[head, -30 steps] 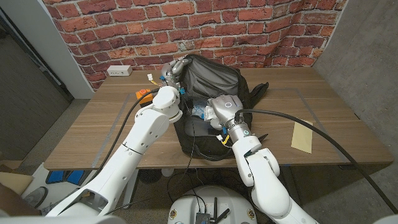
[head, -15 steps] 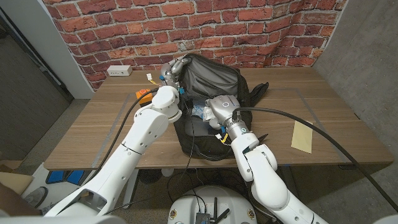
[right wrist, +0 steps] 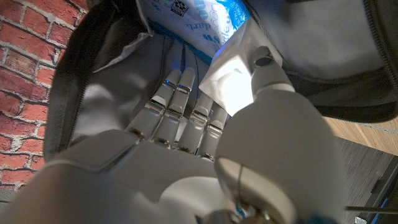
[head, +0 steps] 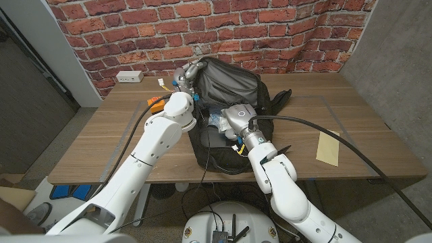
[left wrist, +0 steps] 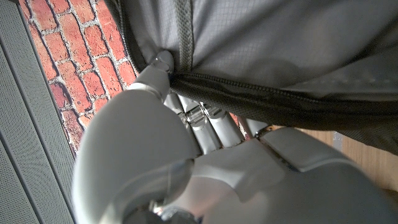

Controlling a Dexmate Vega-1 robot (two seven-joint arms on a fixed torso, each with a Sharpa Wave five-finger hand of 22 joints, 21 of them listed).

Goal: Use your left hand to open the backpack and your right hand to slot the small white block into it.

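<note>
The wooden table [head: 101,128] carries the dark backpack [head: 233,84], which sits at its middle toward the far brick wall, mouth gaping toward me. My left hand [head: 187,75] grips the far left rim of the flap, fingers [left wrist: 163,61] closed on the zipper seam and holding the opening wide. The fabric looks soft and slack, so I judge it will sag unless held at the stiff zipper edge. My right hand [head: 236,116] reaches into the mouth; its fingers [right wrist: 177,102] lie nearly straight inside the lining, and the thumb presses the small white block [right wrist: 233,84] against them. The block looks light and rigid, best pinched across its flat faces. A blue-printed plastic packet [right wrist: 186,15] lies deeper inside.
</note>
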